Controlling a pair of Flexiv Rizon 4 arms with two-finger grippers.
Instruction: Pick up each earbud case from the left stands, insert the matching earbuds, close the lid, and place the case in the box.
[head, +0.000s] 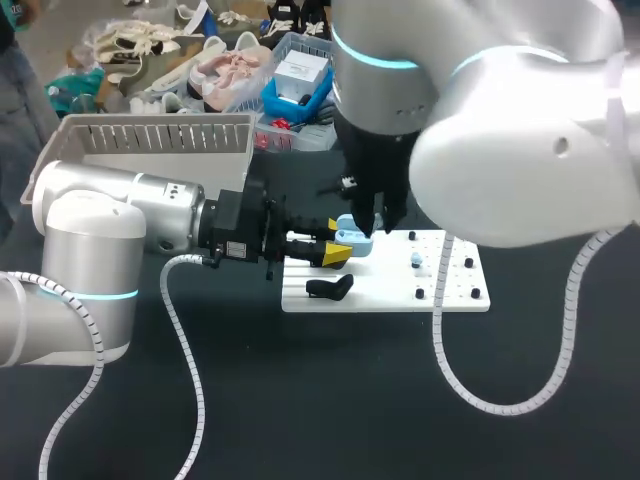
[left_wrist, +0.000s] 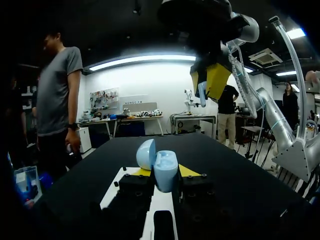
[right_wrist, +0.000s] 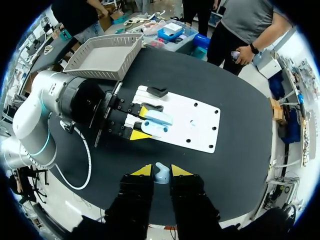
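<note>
Blue earbud case (left_wrist: 165, 164), lid open, sat clenched in the left tool (left_wrist: 165, 172), presented upward so the right tool (right_wrist: 161, 171), gripping an earbud (right_wrist: 161, 176), could insert it.

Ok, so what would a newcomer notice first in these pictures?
The open light blue earbud case, gripped by the left gripper over the white stand board. Above it hangs the right gripper, pinching a light blue earbud. A black stand sits on the board nearby.
</note>
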